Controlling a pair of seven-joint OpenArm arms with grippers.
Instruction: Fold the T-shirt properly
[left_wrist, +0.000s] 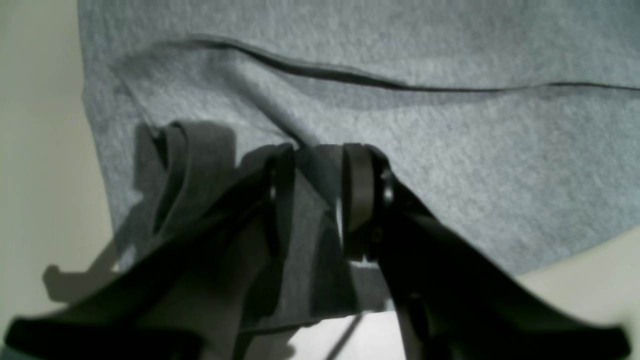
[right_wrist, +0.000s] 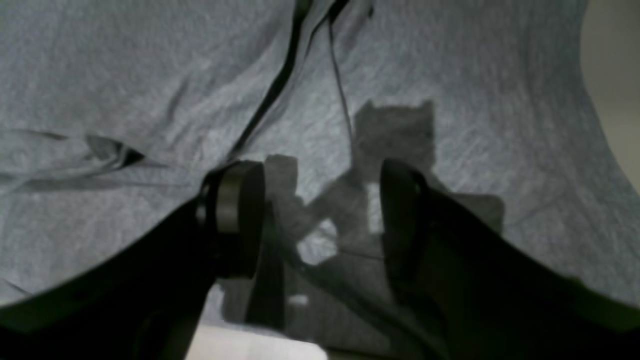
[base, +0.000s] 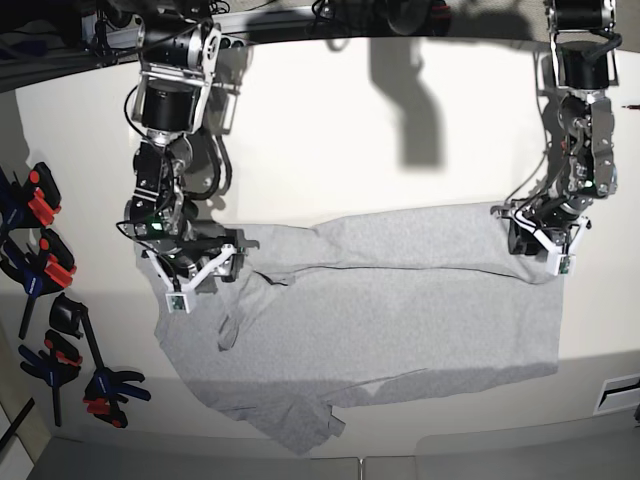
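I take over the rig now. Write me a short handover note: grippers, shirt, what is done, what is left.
Left gripper: shut on a pinch of the light heather-grey cotton T-shirt at its far edge.
Right gripper: open, jaws apart just over the cloth, holding nothing.
T-shirt: spread on the white table, plain side showing, wrinkled; its far strip seems folded over.
Done: at most that first fold.
Left: right arm should grasp its edge, then finish folding.

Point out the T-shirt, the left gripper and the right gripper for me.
T-shirt (base: 400, 320), base view, on the flat middle of the grey cloth.
left gripper (left_wrist: 320, 175), left wrist view, midway between its fingertips.
right gripper (right_wrist: 322, 210), right wrist view, in the open gap between its fingertips.
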